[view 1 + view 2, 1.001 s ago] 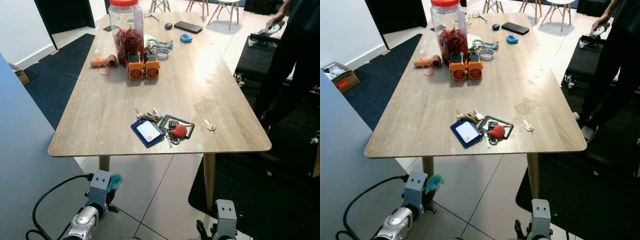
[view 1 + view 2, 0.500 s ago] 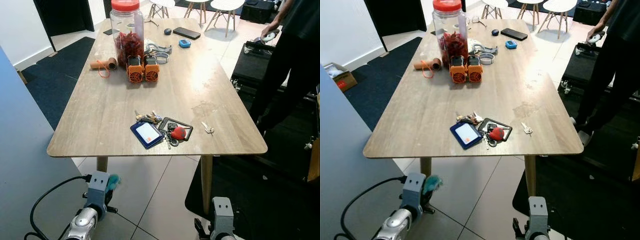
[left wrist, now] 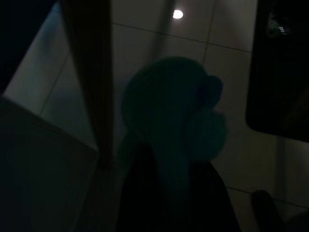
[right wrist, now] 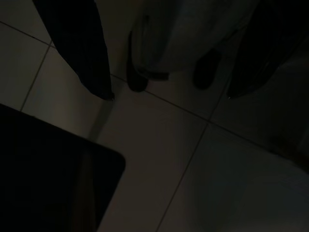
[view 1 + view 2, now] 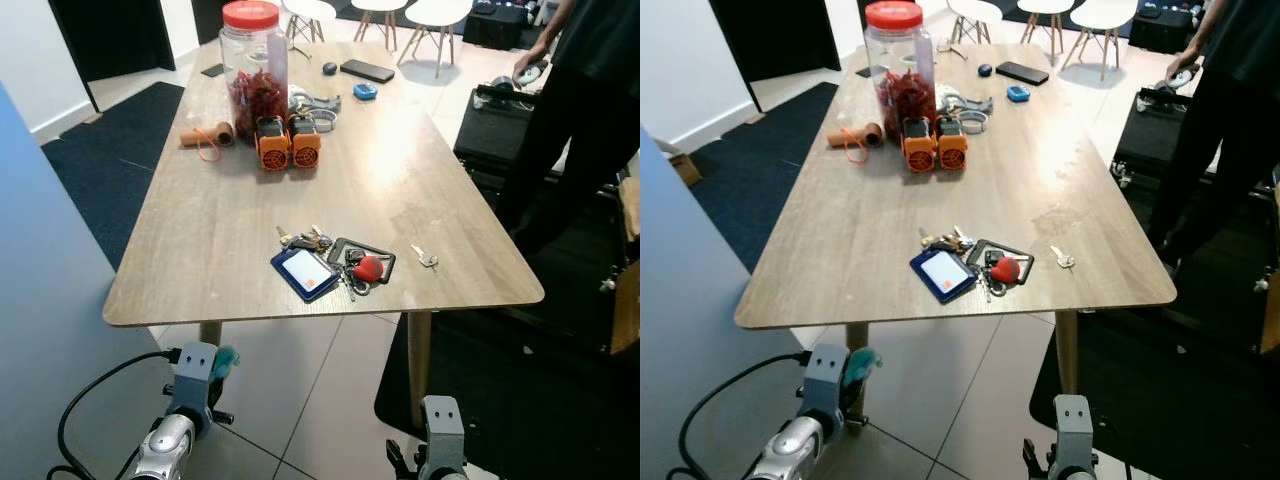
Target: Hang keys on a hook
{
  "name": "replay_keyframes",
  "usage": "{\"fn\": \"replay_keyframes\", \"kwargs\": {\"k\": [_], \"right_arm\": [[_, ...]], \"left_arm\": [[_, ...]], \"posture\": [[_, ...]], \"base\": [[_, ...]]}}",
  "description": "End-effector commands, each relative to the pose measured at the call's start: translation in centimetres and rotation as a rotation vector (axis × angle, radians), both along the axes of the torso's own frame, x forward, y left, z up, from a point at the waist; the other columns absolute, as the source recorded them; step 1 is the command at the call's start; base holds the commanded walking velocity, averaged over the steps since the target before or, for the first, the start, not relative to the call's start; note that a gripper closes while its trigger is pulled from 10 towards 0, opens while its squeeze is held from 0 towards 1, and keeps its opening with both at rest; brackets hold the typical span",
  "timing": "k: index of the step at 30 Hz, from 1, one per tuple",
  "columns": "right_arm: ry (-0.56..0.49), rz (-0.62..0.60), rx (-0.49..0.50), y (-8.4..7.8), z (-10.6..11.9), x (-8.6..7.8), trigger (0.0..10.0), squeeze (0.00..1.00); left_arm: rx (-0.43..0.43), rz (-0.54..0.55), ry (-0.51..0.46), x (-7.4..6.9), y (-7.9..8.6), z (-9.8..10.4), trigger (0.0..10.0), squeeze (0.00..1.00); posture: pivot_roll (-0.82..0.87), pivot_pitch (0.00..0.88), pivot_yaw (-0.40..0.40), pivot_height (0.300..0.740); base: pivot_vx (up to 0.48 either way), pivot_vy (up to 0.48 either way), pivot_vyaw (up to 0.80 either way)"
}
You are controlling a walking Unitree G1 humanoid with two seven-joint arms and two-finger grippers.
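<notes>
Left eye view: a wooden table (image 5: 230,200) stands ahead, and the keys (image 5: 305,240) lie in a bunch near its front edge, touching a blue card holder (image 5: 305,273) and just beside a red fob (image 5: 369,267). 1 loose key (image 5: 426,257) sits apart toward the right edge. A red-lidded jar (image 5: 254,55) and 2 orange devices (image 5: 290,145) stand farther back. A person (image 5: 585,110) in dark clothes stands at the right. Both arms hang low below the table edge. No hook can be made out.

Right eye view: the same layout; the bunch is well apart from both arms.

Left wrist view: very dark. The left gripper (image 3: 166,203) appears to carry a teal, fuzzy object (image 3: 178,116); whether its fingers are spread or pressed together I cannot tell.

Right wrist view: the right gripper (image 4: 164,58) has its 2 black fingers (image 4: 79,48) spread over tiled floor, holding nothing.

Risk, as I judge it: the keys tangle with the holder and fob, so a grab may drag those along or push the bunch off the near edge.
</notes>
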State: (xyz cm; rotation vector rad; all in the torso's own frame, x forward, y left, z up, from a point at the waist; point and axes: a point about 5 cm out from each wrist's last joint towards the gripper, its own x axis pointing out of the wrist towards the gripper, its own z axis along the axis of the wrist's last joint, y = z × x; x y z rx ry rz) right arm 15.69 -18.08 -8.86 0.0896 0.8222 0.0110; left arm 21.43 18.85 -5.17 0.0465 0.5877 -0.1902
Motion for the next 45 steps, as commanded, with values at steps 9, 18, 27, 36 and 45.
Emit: {"fn": "replay_keyframes", "kwargs": {"k": [9, 18, 27, 36, 45], "right_arm": [[0.017, -0.01, 0.0, -0.3, -0.1, -0.1, 10.0, 0.0], [0.015, -0.005, 0.001, -0.2, 0.0, 0.0, 10.0, 0.0], [0.015, -0.003, -0.001, -0.4, 0.0, 0.2, 10.0, 0.0], [0.017, -0.007, 0.001, -0.3, 0.0, 0.2, 10.0, 0.0], [0.016, -0.008, -0.003, -0.7, 0.1, 0.4, 10.0, 0.0]], "left_arm": [[-0.013, 0.035, 0.007, -0.1, 0.3, -0.1, 10.0, 0.0], [-0.004, 0.052, 0.004, -0.1, 0.6, -0.1, 10.0, 0.0], [0.013, 0.04, 0.006, 0.1, 0.5, 0.0, 10.0, 0.0], [-0.013, 0.108, 0.019, 0.5, 0.5, 0.0, 10.0, 0.0], [-0.008, 0.102, -0.003, 1.3, 0.1, 0.5, 10.0, 0.0]], "posture": [[0.06, 0.038, -0.028, 0.74], [0.06, 0.039, -0.035, 0.74], [0.06, 0.038, -0.039, 0.74], [0.06, 0.033, -0.038, 0.74], [0.06, 0.025, -0.041, 0.74]], "base": [[0.0, -0.267, 0.0], [0.0, 0.0, 0.0], [0.0, -0.107, 0.0], [0.0, -0.146, 0.0], [0.0, 0.0, 0.0]]}}
